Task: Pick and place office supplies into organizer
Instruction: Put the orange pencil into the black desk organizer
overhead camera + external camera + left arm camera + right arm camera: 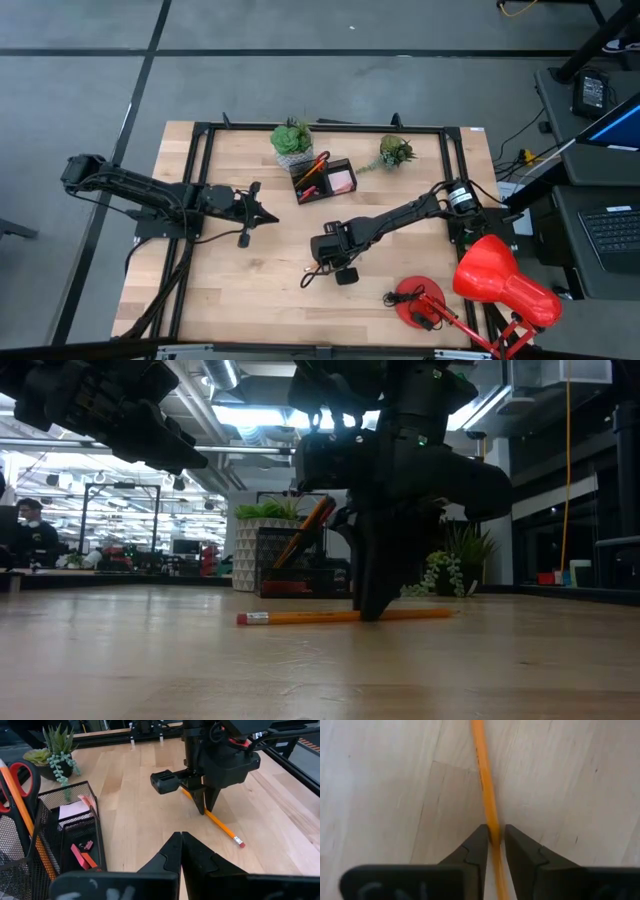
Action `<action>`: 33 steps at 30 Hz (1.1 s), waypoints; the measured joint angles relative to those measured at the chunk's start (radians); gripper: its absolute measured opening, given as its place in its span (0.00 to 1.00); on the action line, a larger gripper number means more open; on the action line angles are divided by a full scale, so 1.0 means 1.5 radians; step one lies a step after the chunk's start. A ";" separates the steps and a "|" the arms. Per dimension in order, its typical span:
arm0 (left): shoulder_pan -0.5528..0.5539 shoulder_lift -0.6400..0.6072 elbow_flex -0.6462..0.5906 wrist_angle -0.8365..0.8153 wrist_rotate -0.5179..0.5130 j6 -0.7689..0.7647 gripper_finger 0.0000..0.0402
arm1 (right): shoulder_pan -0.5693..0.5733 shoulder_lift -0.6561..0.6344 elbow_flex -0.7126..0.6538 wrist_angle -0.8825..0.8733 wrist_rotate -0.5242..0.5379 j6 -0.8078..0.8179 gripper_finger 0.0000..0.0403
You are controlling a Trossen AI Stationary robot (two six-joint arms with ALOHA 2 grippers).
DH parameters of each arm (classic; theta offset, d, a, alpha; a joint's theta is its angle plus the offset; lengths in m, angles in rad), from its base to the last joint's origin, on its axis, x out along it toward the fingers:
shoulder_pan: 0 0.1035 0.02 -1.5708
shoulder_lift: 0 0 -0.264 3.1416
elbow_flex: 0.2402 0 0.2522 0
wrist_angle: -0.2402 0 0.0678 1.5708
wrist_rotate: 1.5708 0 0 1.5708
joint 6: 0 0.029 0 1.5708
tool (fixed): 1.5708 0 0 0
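Note:
An orange pencil lies flat on the wooden table, near its middle; its eraser end points to the left. My right gripper stands over the pencil, pointing down, part open around its shaft. My left gripper hovers shut over the table's left half, holding nothing. The black mesh organizer stands at the far middle. It holds red-handled scissors, another orange pencil, a pink sticky-note pad and small red erasers. My right gripper has the pencil's shaft between its two fingertips, about midway along its length. The fingers come from above, pointing steeply down, one on each side of the shaft. The pencil lies flat on the table along its whole length.
Two green potted plants flank the organizer at the far edge. A red desk lamp with its round base stands at the near right corner. A black frame rail runs around the table.

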 joint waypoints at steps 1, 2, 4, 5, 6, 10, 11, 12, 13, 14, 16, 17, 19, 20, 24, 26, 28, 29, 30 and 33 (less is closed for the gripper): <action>0.000 0.000 0.000 0.000 0.000 0.000 0.00 | 0.000 0.000 0.000 0.000 0.000 0.001 0.17; 0.000 0.000 0.000 0.000 0.000 0.000 0.00 | 0.000 0.000 0.000 0.000 -0.001 0.001 0.16; 0.000 0.000 0.000 0.000 0.000 0.000 0.00 | 0.000 0.000 0.000 -0.001 -0.002 0.001 0.15; 0.000 0.000 0.000 0.000 0.000 0.000 0.01 | 0.000 0.000 0.000 -0.001 -0.003 0.001 0.15; 0.000 0.000 0.000 0.000 0.000 0.000 0.01 | 0.000 0.000 0.000 -0.001 -0.003 0.001 0.14; 0.000 0.000 0.000 0.000 0.000 0.000 0.00 | 0.000 0.000 -0.001 -0.002 0.002 0.001 0.11; 0.000 0.000 0.000 0.000 0.000 0.000 0.00 | 0.001 0.000 -0.001 -0.002 0.003 0.000 0.11; 0.000 0.000 0.000 0.000 0.000 0.000 0.00 | 0.001 0.000 -0.001 -0.002 0.004 0.000 0.10; 0.000 0.000 0.000 0.000 0.000 0.000 0.00 | 0.001 0.000 -0.001 -0.002 0.004 0.000 0.09; 0.000 0.000 0.000 0.000 0.000 0.000 0.01 | 0.001 0.000 -0.001 -0.002 0.004 0.000 0.08; 0.000 0.000 0.000 0.000 0.000 0.000 0.01 | 0.001 0.000 -0.001 -0.001 0.004 0.000 0.06; 0.000 0.000 0.000 0.000 0.000 -0.001 0.01 | 0.001 -0.001 -0.001 0.000 0.004 0.000 0.06; 0.000 0.000 0.000 0.000 0.000 -0.001 0.00 | 0.001 -0.001 -0.001 0.001 0.004 0.000 0.05; 0.000 0.000 0.000 0.000 0.000 -0.001 0.00 | 0.001 -0.001 -0.001 0.002 0.004 0.000 0.05; 0.000 0.000 0.000 0.000 0.000 0.000 0.01 | 0.001 -0.001 -0.002 0.003 0.005 0.000 0.06; 0.000 0.000 0.000 0.000 0.000 0.004 0.01 | 0.001 -0.001 -0.002 0.004 0.006 0.000 0.07; 0.000 0.000 0.000 0.000 0.000 0.005 0.00 | 0.001 -0.001 -0.002 0.004 0.006 0.000 0.07; 0.000 0.000 0.000 0.000 0.000 0.005 0.00 | 0.001 -0.001 -0.002 0.004 0.006 0.000 0.07; 0.000 0.000 0.000 0.000 0.000 0.005 0.00 | 0.001 -0.001 -0.002 0.005 0.006 0.001 0.07; 0.000 0.000 0.000 0.000 0.000 0.005 0.01 | 0.001 -0.002 -0.002 0.005 0.006 0.001 0.07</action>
